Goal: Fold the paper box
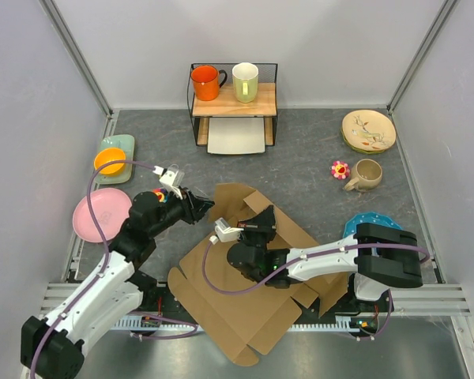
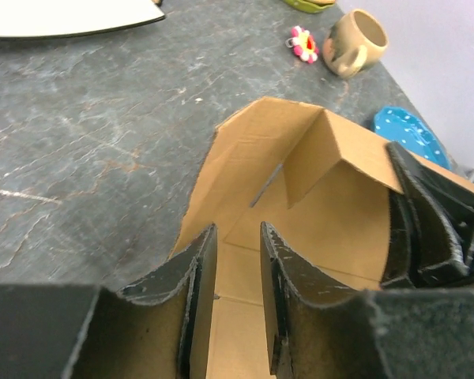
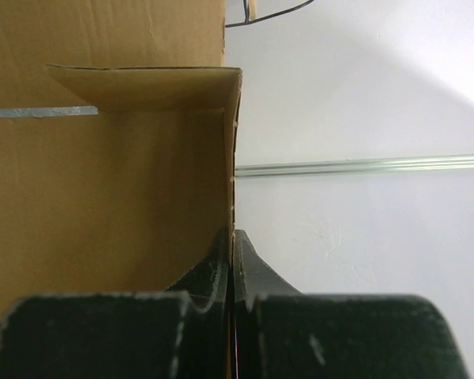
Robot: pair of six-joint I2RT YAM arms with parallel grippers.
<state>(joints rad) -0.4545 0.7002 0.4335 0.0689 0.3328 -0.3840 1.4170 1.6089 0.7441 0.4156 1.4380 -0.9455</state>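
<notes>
Top external view: how are the two arms seen to be posed?

— The left arm [image 1: 110, 280] is stretched from 7 o'clock toward the centre, and the left gripper [image 1: 201, 207] is levelled at the 9 o'clock edge of the paper box [image 1: 237, 316]. The right arm [image 1: 332, 257] is bent in from 4 o'clock across the cardboard, and the right gripper [image 1: 265, 223] is set on a raised wall.

And the pincers?

— On the left wrist view the fingers [image 2: 197, 292] are seen apart, with nothing clamped. On the right wrist view the fingers [image 3: 213, 272] are pressed together on the upright edge of a box wall.

Where is the box found?

— It is spread at 6 o'clock on the table [image 1: 316, 150], partly raised.

What is counted?

— Three mugs are counted:
- an orange mug [image 1: 207, 82] on the one wooden shelf [image 1: 233, 101] at 12 o'clock
- a pale mug [image 1: 245, 81] on the same shelf
- a beige mug [image 1: 366, 174] at 2 o'clock

Four plates are counted:
- a patterned plate [image 1: 368, 130] at 2 o'clock
- a blue plate [image 1: 362, 225] at 3
- a pink plate [image 1: 101, 213] at 9
- a green plate [image 1: 122, 144] at 10

One orange bowl [image 1: 110, 161] is set on the green plate. One flower toy [image 1: 340, 169] is laid just beside the beige mug. One white tray [image 1: 237, 136] is kept under the shelf.
</notes>
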